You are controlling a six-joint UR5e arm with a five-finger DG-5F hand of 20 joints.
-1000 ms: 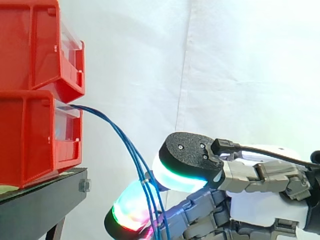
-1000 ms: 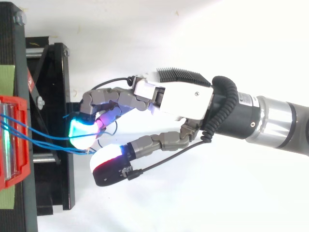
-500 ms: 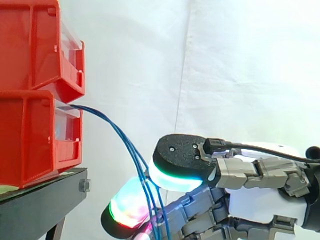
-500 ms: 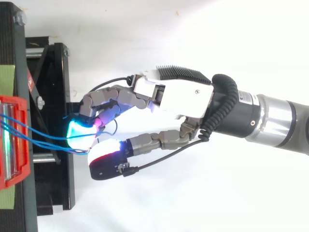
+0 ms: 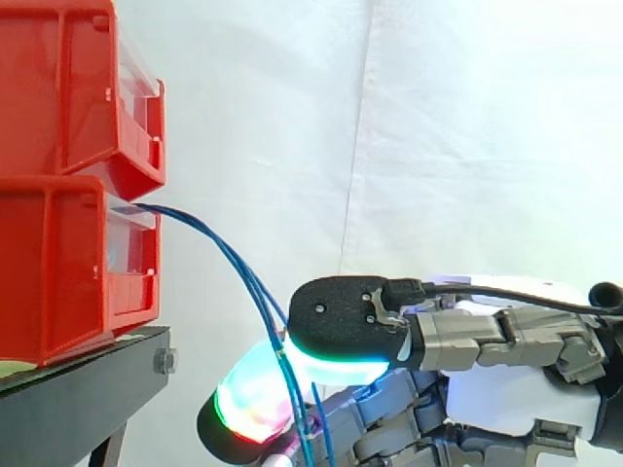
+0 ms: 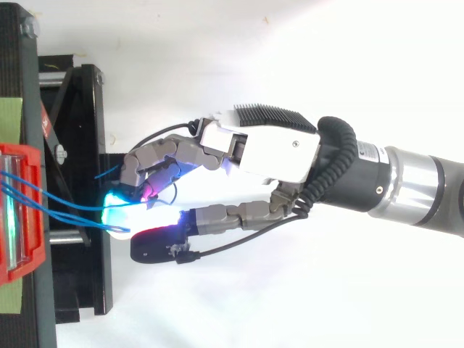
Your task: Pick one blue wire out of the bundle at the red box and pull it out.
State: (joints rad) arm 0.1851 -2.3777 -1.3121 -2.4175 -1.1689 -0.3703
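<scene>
Several thin blue wires (image 5: 229,255) leave the clear front of the lower red bin (image 5: 58,272) and sag down to the right into my hand (image 6: 268,148). In the side view the black-backed thumb pad (image 5: 341,313) presses down on a glowing fingertip (image 5: 248,404), and the wires pass between the two. From above, the wires (image 6: 65,210) run from the red bin (image 6: 20,217) to the cyan fingertip (image 6: 119,212), with the thumb closed in beside it. How many wires are pinched is hidden by the pads.
A second red bin (image 5: 68,88) sits stacked on the lower one. Both rest on a black stand (image 5: 78,399) whose frame (image 6: 80,145) lies just left of the fingertips in the top view. A white curtain (image 5: 438,146) hangs behind.
The thumb has swung in and down toward the fingertips, closing the gap round the blue wires. The hand has stayed in place. The wires hang as before.
</scene>
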